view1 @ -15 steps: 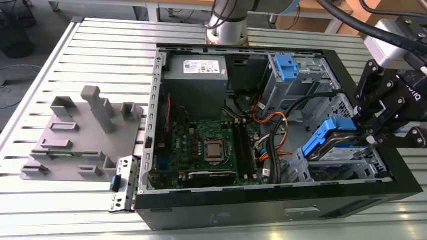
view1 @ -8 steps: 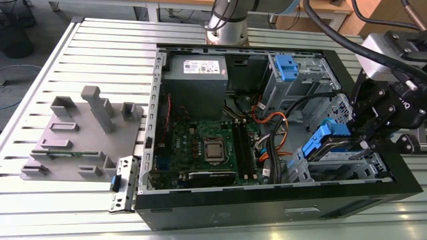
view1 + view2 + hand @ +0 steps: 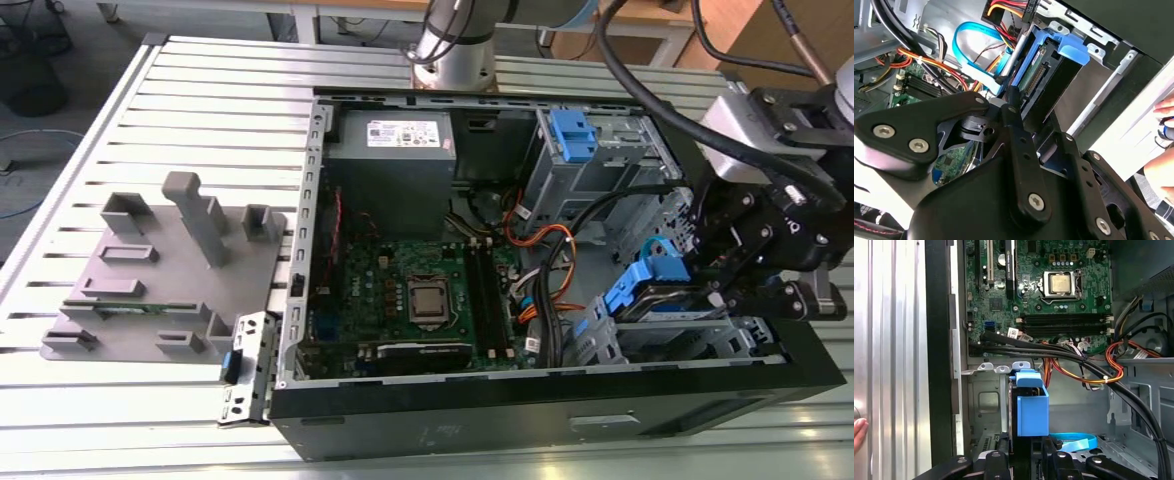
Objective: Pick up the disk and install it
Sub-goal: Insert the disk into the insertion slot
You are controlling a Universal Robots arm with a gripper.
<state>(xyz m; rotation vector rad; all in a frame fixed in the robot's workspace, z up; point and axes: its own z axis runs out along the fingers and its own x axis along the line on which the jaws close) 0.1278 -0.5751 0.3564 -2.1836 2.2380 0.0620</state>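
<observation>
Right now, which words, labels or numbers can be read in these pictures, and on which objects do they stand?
No text can be read.
White sticker on the grey metal box: print too small.
Small white tag on the black cable bundle: blurred.
Green motherboard circuit board: markings too small.
Blue-bracketed silver disk: no legible label.

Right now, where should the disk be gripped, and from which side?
Across its two broad faces, at the end away from the bay, coming from above. The disk stands on edge, tilted over the bay, with its blue bracket along the thin edges, leaving the faces free. The gripper seems to hold it so.
</observation>
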